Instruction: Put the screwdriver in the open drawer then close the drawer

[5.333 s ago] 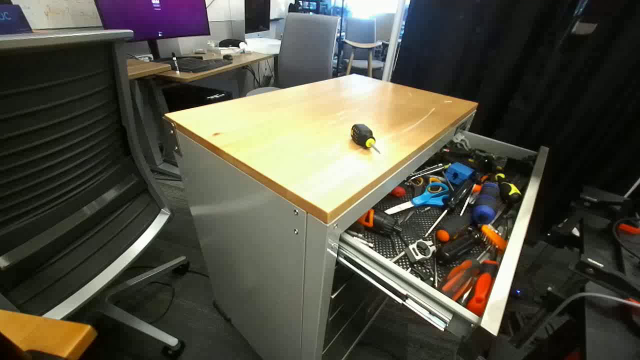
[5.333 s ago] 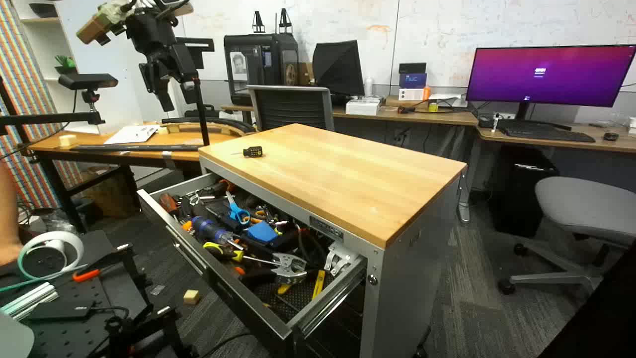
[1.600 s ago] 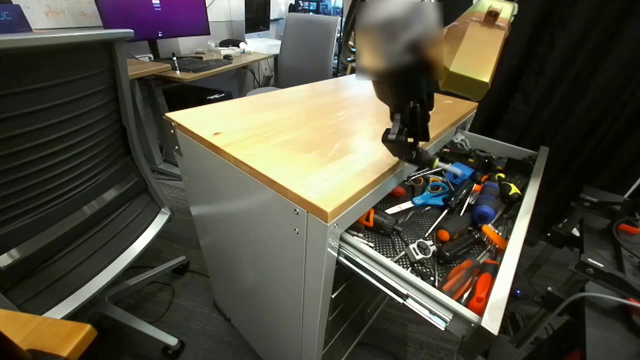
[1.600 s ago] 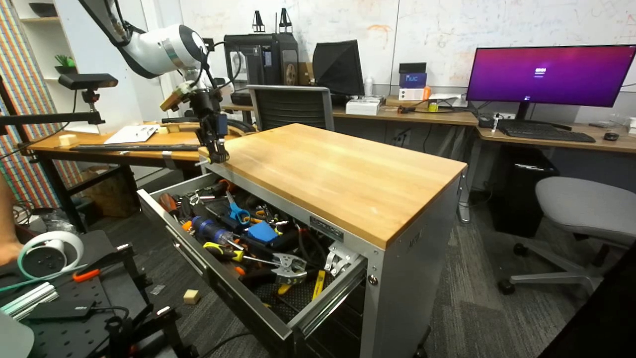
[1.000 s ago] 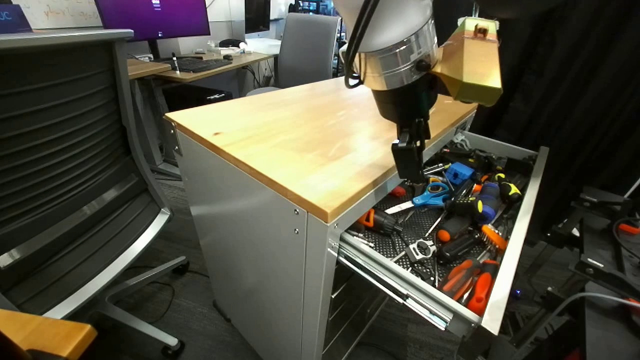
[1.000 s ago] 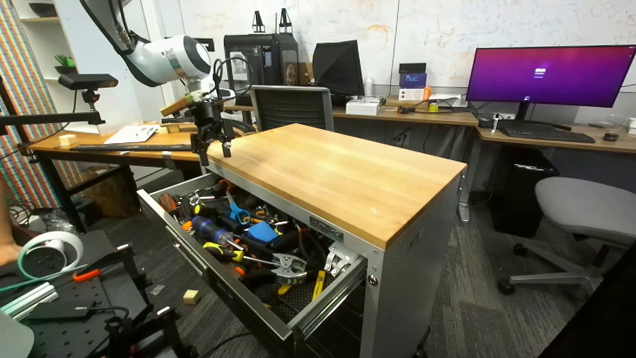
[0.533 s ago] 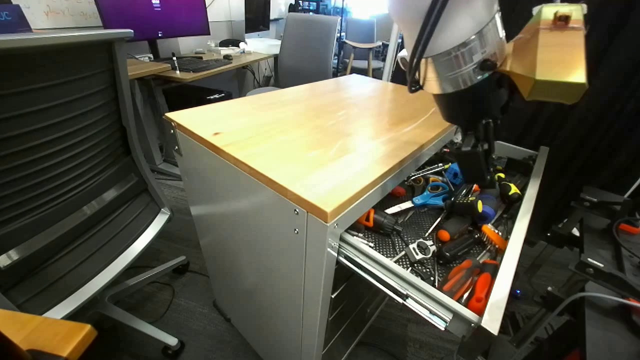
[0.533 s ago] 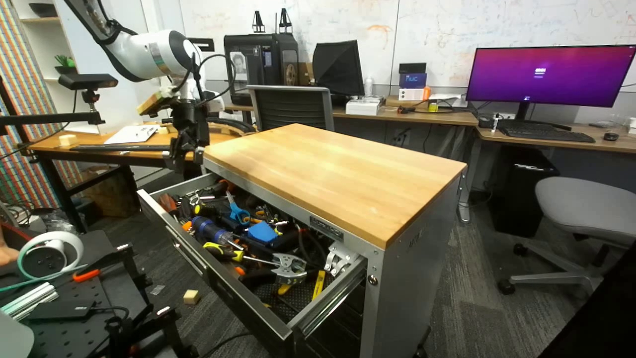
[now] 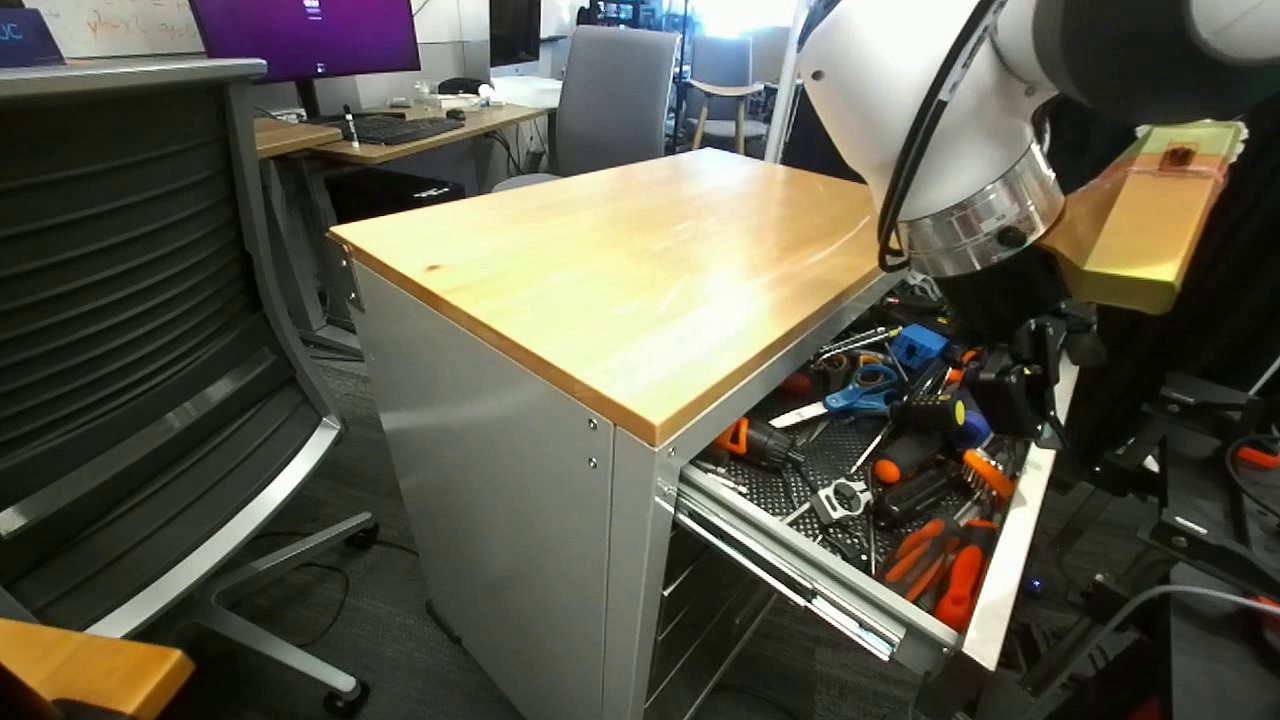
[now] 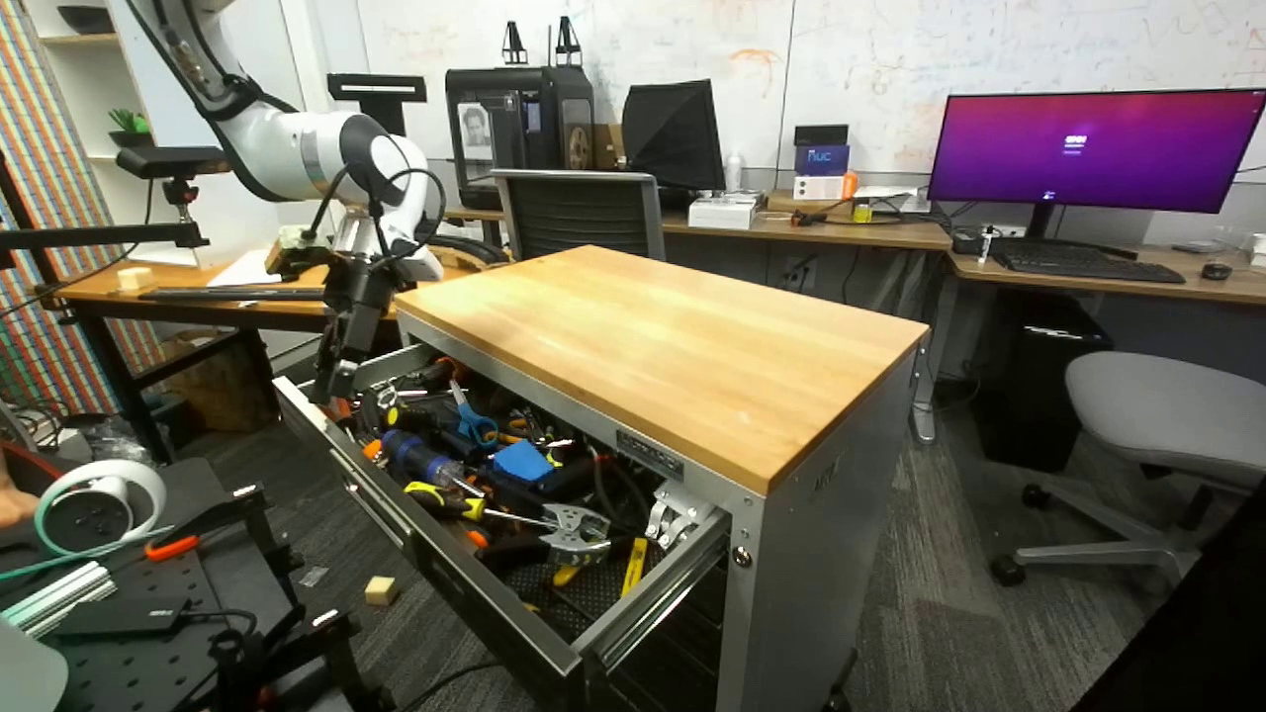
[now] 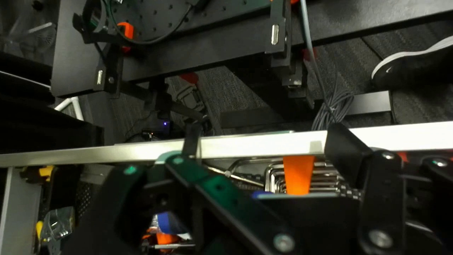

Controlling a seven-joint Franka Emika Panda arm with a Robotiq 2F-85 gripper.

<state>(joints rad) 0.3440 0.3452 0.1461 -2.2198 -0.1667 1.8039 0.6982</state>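
The screwdriver (image 9: pixel 928 411), short and black with a yellow end, lies among other tools inside the open drawer. It also shows in an exterior view (image 10: pixel 404 418); I cannot make it out in the wrist view. The wide grey top drawer is pulled out, its front panel (image 9: pixel 1012 560) also visible in an exterior view (image 10: pixel 445 578) and its pale rim in the wrist view (image 11: pixel 244 145). My gripper (image 9: pixel 1035 435) is above the drawer's front rim, toward one end of it (image 10: pixel 336 386). In the wrist view its fingers (image 11: pixel 267 145) are spread wide, open and empty, overlapping the rim; contact is unclear.
The cabinet's wooden top (image 9: pixel 600 270) stands behind the drawer. Blue scissors (image 9: pixel 862 392), red-handled pliers (image 9: pixel 960 585) and an orange-banded hex key set (image 11: pixel 299 175) fill the drawer. A black perforated cart (image 10: pixel 168 623) stands before the drawer front. A shoe (image 11: pixel 417 67) is on the floor.
The screwdriver went from the wooden top into my gripper, then into the drawer, where it was let go. My gripper has since moved outward and down to the drawer's front rim.
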